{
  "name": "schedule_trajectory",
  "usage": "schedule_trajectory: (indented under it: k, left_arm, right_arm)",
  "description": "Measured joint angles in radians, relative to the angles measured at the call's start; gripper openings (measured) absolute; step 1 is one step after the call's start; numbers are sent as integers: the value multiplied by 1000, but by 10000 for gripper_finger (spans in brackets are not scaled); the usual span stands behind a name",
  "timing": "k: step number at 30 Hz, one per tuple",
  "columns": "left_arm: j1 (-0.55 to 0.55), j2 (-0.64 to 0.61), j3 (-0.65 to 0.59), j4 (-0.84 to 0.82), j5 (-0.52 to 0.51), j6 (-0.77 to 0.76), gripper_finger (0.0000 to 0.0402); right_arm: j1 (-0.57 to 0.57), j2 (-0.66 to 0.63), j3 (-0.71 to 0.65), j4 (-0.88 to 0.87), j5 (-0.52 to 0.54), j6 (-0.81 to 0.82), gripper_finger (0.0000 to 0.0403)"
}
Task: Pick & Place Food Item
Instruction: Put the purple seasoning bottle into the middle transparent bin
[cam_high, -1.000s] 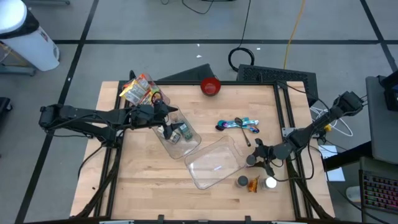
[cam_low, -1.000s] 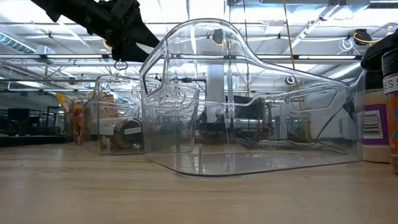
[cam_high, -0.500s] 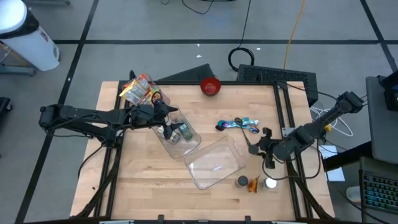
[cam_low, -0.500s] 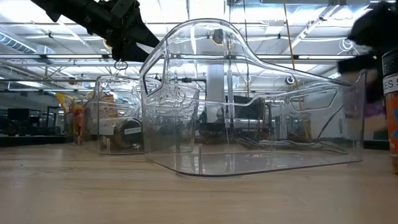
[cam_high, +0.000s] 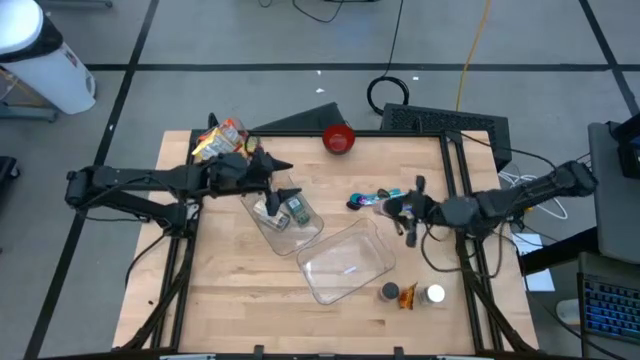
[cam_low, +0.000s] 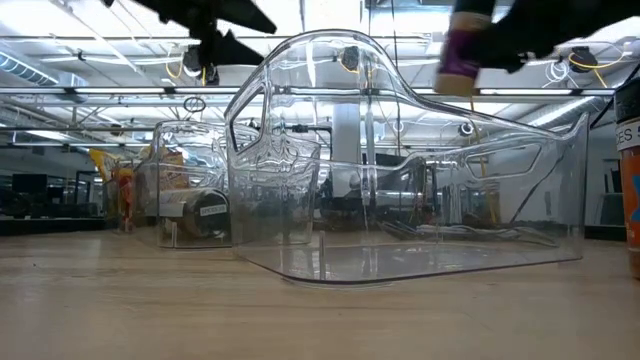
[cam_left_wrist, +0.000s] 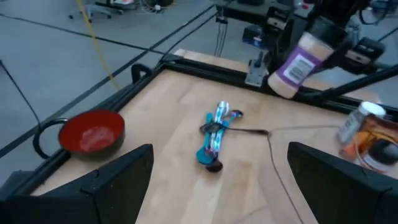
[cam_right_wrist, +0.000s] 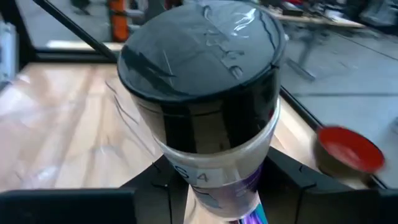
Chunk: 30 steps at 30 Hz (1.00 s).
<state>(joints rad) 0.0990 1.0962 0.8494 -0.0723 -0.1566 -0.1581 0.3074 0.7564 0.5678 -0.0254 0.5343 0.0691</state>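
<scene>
My right gripper (cam_high: 405, 212) is shut on a spice jar (cam_right_wrist: 205, 112) with a black lid and a purple label, high above the table beside the spoon bundle (cam_high: 383, 200). The jar also shows in the left wrist view (cam_left_wrist: 303, 60) and the low view (cam_low: 462, 50). My left gripper (cam_high: 275, 170) is open and empty above the clear bin (cam_high: 283, 215) that holds several items. An empty clear bin (cam_high: 345, 262) rests on its base mid-table. My right gripper pinches the jar's clear body (cam_right_wrist: 205, 177) below the black lid (cam_right_wrist: 199, 59) between its two fingers (cam_right_wrist: 160, 180), one on each side. The fingers come about level from the table's right side. The jar is lifted clear of the table and tilted.
A red bowl (cam_high: 339, 138) stands at the far edge. Snack bags (cam_high: 220, 140) lie at the far left corner. More small jars (cam_high: 390, 292) and an orange one (cam_high: 407, 297) stand near the front right, close to the empty bin.
My right gripper has taken the spice jar from beside the empty bin's right end, lifted it clear and carried it toward the far edge, over the spoons; the jar has tipped from upright. My left gripper has risen a little and moved toward the far edge.
</scene>
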Motion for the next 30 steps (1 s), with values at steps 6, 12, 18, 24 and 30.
schedule_trajectory:
  k: [6,12,18,24,30]
  left_arm:
    - [15,131,225,-222,1,80,378]
    - [5,286,407,-296,8,176,378]
    - [-9,379,486,-286,87,232,378]
    - [-31,416,492,-267,159,230,379]
    - [-47,444,495,-258,155,236,379]
  right_arm:
    - [-264,154,26,189,-423,-9,136]
    - [-375,381,168,194,-570,-13,136]
    - [-400,573,300,188,-619,-68,138]
    - [-413,651,356,199,-616,-77,137]
    - [-413,668,361,242,-618,-78,138]
